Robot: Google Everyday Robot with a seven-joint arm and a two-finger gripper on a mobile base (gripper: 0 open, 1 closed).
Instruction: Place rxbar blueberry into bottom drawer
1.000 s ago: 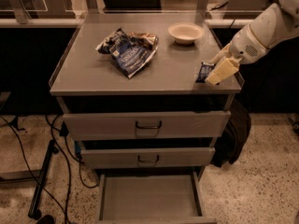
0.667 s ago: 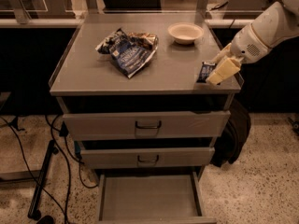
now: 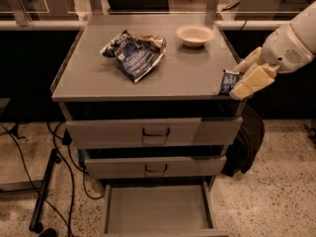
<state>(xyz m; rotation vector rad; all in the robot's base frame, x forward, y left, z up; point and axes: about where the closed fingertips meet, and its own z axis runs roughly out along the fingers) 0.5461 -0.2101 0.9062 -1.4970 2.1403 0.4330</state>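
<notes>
The rxbar blueberry [image 3: 228, 81], a small dark-blue bar with white lettering, is held tilted in the air above the right front edge of the cabinet top. My gripper [image 3: 243, 83] reaches in from the right and is shut on it, with its cream fingers [image 3: 252, 79] against the bar's right side. The bottom drawer [image 3: 158, 209] is pulled open below, showing a bare grey floor. It lies down and to the left of the gripper.
A crumpled blue-and-silver chip bag [image 3: 134, 53] lies on the grey cabinet top [image 3: 98, 78], with a white bowl [image 3: 195, 35] behind it. The two upper drawers [image 3: 155, 131] are closed. A dark bag [image 3: 247, 142] leans at the cabinet's right, and cables [image 3: 54, 181] trail on the floor at left.
The gripper has shifted slightly right and up, carrying the bar with it towards the cabinet top's right edge. Nothing else has moved.
</notes>
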